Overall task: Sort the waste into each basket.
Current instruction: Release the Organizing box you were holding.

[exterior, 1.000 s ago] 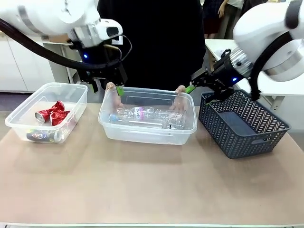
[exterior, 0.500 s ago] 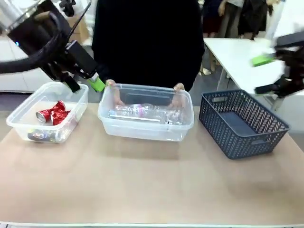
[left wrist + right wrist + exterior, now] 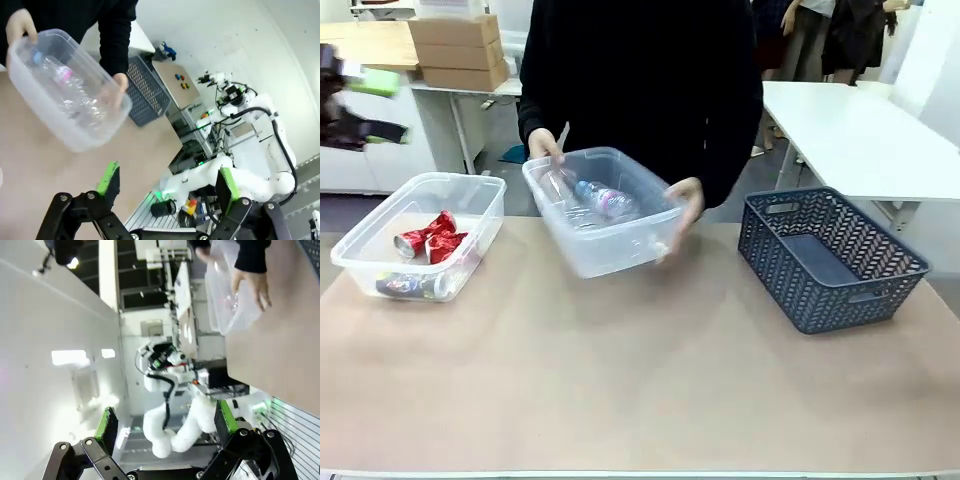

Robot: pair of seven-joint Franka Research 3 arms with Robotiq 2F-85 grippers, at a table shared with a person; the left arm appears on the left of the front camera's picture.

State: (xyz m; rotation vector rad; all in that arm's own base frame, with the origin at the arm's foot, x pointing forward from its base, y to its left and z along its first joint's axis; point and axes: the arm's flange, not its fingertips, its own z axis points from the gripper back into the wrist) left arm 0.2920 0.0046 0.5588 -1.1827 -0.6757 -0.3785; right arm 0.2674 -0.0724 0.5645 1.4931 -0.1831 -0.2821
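Observation:
A person's hands hold one clear basket lifted off the table and tilted, with clear plastic bottles inside. The other clear basket rests on the table at the left and holds crushed red and silver cans. My left gripper is a blur at the far left edge, well away from both baskets. In the left wrist view, my left gripper stands open and empty, the lifted basket far ahead. My right gripper is open and empty too, with the lifted basket far off.
A dark blue-grey lattice basket stands empty at the right of the tan table. Behind the person are a white table and stacked cardboard boxes.
Both arms have pulled back from the middle basket, the left arm swinging out to the far left and the right arm leaving the front view. The person has lifted and tilted that basket.

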